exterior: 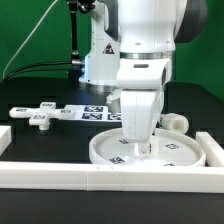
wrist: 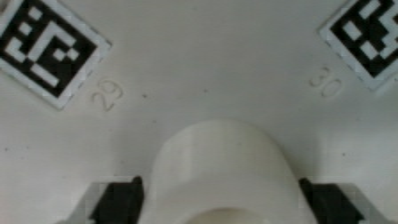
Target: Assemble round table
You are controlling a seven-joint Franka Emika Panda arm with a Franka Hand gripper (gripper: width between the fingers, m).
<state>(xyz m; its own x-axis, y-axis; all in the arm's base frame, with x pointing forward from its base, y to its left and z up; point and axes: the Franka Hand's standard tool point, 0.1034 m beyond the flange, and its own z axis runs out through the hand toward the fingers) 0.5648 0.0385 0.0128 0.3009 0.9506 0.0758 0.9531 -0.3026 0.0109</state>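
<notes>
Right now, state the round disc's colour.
The round disc is white with black-and-white square tags; clearest in the wrist view.

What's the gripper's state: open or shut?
Shut on the leg: the wrist view shows both fingers closed against its sides, over the round disc.

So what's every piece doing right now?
claw: shut on the leg
leg: upright, held over the middle of the disc
disc: lying flat on the table, rim up
foot: lying loose on the table, away from the disc
</notes>
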